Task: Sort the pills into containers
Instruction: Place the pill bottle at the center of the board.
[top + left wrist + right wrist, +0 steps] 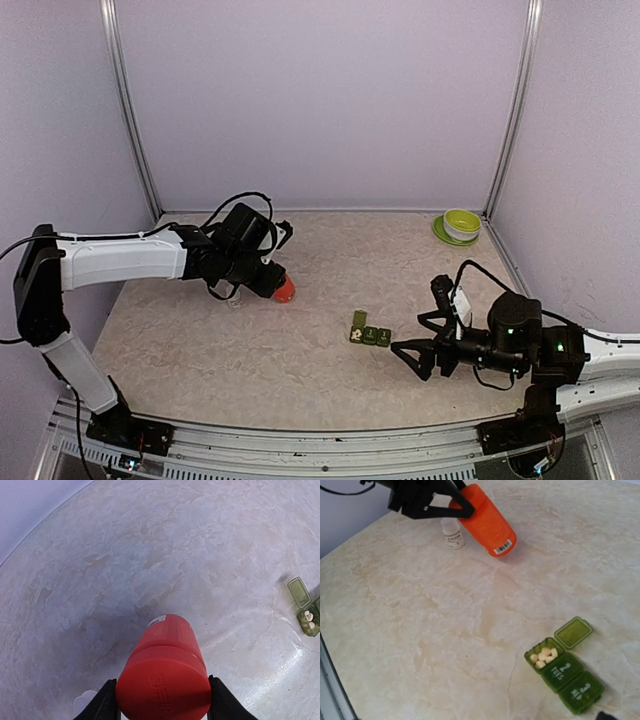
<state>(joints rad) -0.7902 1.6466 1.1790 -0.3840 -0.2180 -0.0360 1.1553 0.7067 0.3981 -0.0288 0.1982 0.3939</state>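
Top external view: pale marbled worktop (250, 350), walled on three sides, broad bare stretch through the middle and along the near edge. Right of centre, well clear of every edge: strip of three small dark-green square lidded boxes (565, 667). First box open with its lid flipped flat and white pills (544, 656) inside, the other two shut. At left-centre, left gripper (268, 280) clamped on tilted red-orange cylindrical bottle (286, 291), near tiny clear white-capped bottle (453, 534). Just right of the strip, right gripper (416, 318) spread wide, empty.

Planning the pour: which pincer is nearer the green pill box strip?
Right. The right pincer is just right of the pill box strip; the left pincer grips the red-orange bottle farther off to its left.
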